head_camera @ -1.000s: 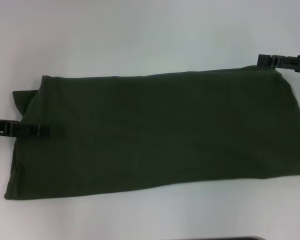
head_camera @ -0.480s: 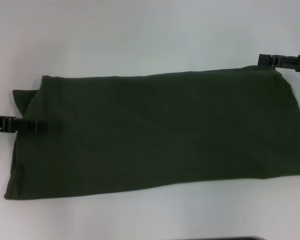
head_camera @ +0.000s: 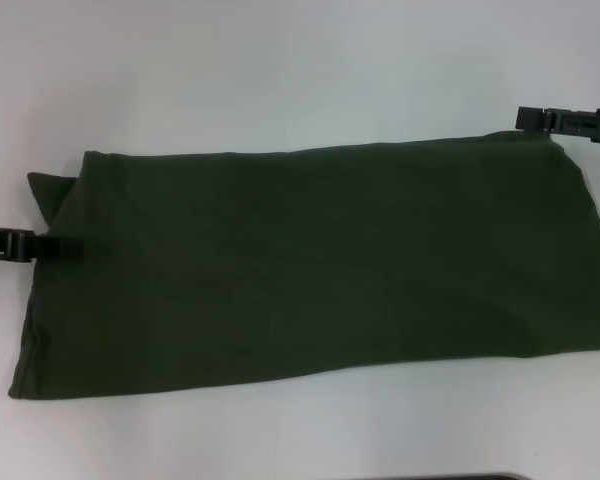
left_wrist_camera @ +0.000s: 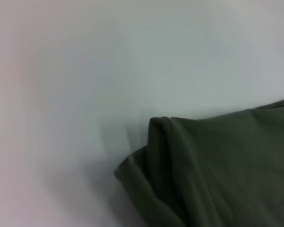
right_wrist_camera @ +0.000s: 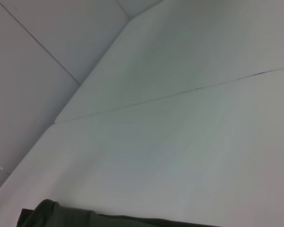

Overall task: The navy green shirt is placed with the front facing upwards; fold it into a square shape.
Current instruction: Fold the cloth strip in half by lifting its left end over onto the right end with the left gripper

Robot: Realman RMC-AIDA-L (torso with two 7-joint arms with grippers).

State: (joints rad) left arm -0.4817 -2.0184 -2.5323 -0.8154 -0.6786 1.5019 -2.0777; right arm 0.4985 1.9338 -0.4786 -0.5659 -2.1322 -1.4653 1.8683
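Navy green shirt (head_camera: 310, 260) lies spread across the middle of the white worktop (head_camera: 280, 70) as a long folded band, running from near the left edge to the right edge. Its upper face is plain dark green; no lettering, label or brand mark can be read on it in any view. At the left end a small flap of cloth (head_camera: 48, 190) sticks out from under the top layer, and the left wrist view shows the same stacked, rounded fold there.

The left gripper (head_camera: 68, 247) reaches in from the worktop's left edge, its tip at the shirt's left end; whether its jaws are parted or pinching cloth cannot be told. The right gripper (head_camera: 528, 120) sits at the shirt's far right corner, just touching or just beside the hem; its jaw state cannot be told either.
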